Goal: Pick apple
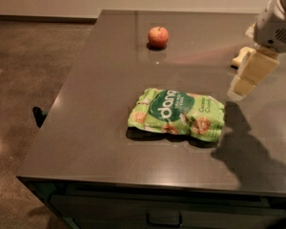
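Toward the far edge of the table (95,104), left of centre, sits the apple (158,36), upright with its stem pointing up and bare tabletop all around it. The gripper (247,75) hangs above the right side of the table, so the apple lies well apart from it, farther back and to the left as the camera sees it. Being round, the apple offers no long axis to line up with. Between the two, nearer the front, lies a green snack bag (177,114) (flat, so probably no obstacle to a reach passing behind it). A pale yellow block (239,57) is partly covered by the gripper. The gripper is fully open, and the arm is cut off at the right edge.
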